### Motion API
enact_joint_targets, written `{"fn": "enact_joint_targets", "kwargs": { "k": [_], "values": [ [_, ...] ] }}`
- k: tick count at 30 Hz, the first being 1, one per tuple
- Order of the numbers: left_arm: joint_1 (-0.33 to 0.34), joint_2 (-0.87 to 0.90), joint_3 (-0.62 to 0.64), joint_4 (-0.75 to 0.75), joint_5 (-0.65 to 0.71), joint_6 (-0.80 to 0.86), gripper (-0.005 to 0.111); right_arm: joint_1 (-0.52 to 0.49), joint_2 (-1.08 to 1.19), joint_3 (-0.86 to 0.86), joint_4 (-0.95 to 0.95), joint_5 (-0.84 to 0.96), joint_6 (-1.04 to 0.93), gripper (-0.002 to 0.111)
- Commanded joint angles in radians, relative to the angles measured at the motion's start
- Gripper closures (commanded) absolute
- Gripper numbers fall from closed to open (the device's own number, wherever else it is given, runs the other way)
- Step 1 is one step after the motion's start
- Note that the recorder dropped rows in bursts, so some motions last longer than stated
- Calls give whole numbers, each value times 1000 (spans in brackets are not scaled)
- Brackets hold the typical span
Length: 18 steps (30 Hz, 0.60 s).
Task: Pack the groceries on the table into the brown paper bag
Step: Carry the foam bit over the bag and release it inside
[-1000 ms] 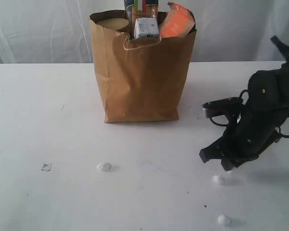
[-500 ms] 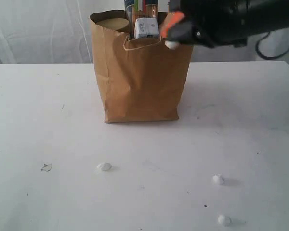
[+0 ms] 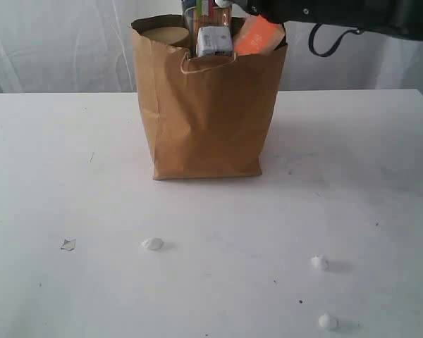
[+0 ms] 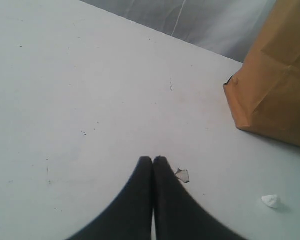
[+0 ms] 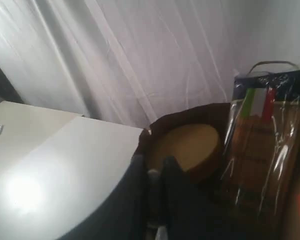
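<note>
The brown paper bag [image 3: 208,116] stands upright at the back middle of the table [image 3: 56,176]. Groceries stick out of its top: a gold jar lid [image 3: 165,34], a white-blue carton [image 3: 213,41], an orange-labelled pouch [image 3: 259,34] and the spaghetti packet [image 3: 206,10]. My right gripper [image 3: 225,4] hangs over the bag's mouth, shut on a small white lump [image 5: 154,173]. From the right wrist, the gold lid [image 5: 187,146] and spaghetti packet [image 5: 262,145] lie just beyond the fingers. My left gripper [image 4: 153,160] is shut and empty, well above the table; it is outside the exterior view.
Three small white crumbs lie on the front of the table [image 3: 153,243] [image 3: 319,263] [image 3: 328,322]. A thin torn scrap [image 3: 68,244] lies at the front left, beyond the left fingertips [image 4: 182,175]. White curtains hang behind the table.
My right arm rose from the table at the front right, swung up and left, and now reaches over the bag's mouth with the white lump. The left gripper stays shut.
</note>
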Motion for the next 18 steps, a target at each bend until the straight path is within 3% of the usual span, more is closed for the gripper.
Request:
{"fn": "enact_joint_targets", "kwargs": {
  "k": [1, 15, 18],
  "values": [
    [2, -4, 3, -10, -2, -5, 107, -1, 39, -39, 15, -67, -39, 108],
    [2, -4, 3, -10, -2, -5, 107, -1, 158, -148, 15, -171, -39, 108],
    [2, -4, 3, -10, -2, -5, 107, -1, 160, -153, 15, -185, -39, 100]
  ]
}}
